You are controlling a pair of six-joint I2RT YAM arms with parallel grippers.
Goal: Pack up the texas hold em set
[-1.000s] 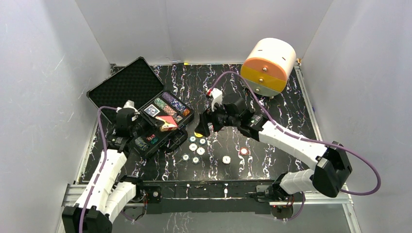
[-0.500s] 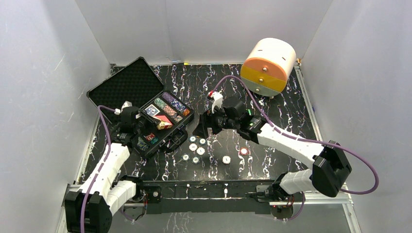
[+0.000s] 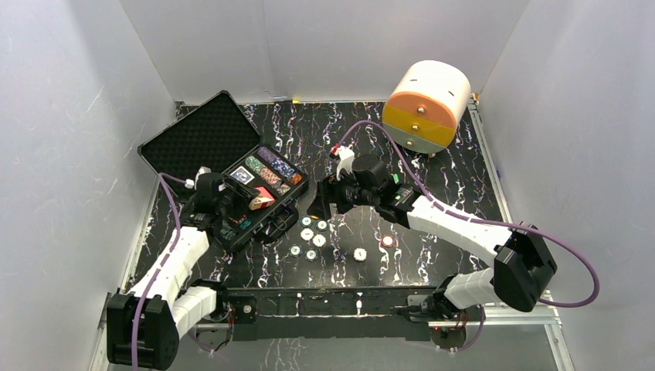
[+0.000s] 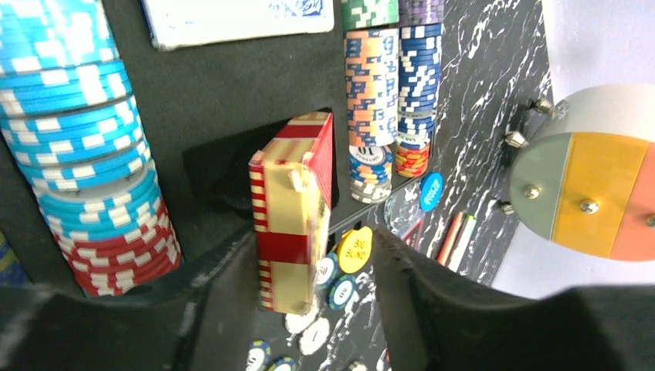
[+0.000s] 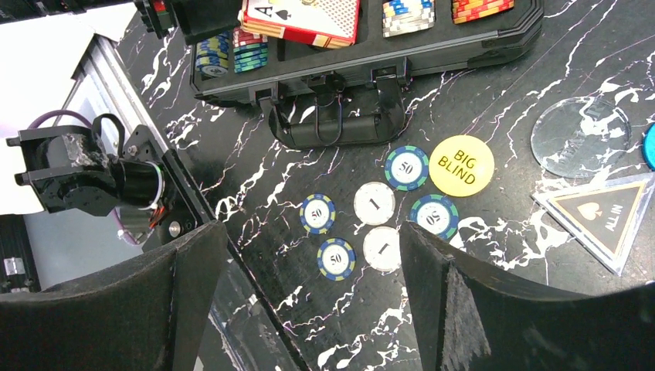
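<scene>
The black case lies open at the left, its foam lid tipped back and chip stacks in its slots. A red-and-cream card deck stands on edge in the case's middle well. My left gripper is open around it: the deck leans by the left finger and a gap shows on the right. Loose chips and a yellow Big Blind button lie on the table in front of the case handle. My right gripper hovers open above them, holding nothing.
An orange-and-white cylinder stands at the back right. A triangular plaque, a clear disc and a blue button lie by the chips. Two pens lie beyond. Two more chips sit nearer the front edge.
The left jaws have widened and let go of the card deck, which now sits lower in the case. The right gripper shifted slightly towards the case, still open.
</scene>
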